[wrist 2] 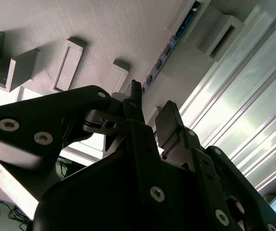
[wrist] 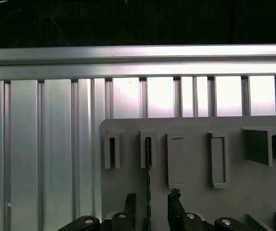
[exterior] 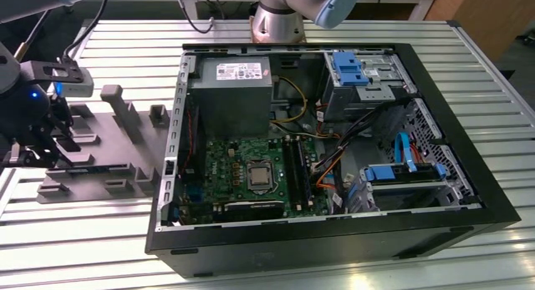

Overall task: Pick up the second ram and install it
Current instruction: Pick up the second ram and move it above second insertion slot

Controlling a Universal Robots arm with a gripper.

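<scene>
The arm is a silvery grey metal tube with a pale blue cap on one joint. Black cables run to a small grey box-shaped camera housing near the wrist, and a blue light glows on the dark body beside it. The end effector is matt black, built of flat rounded link plates fastened with bright silver screws. It ends in two narrow black fingers with blocky tips.
</scene>
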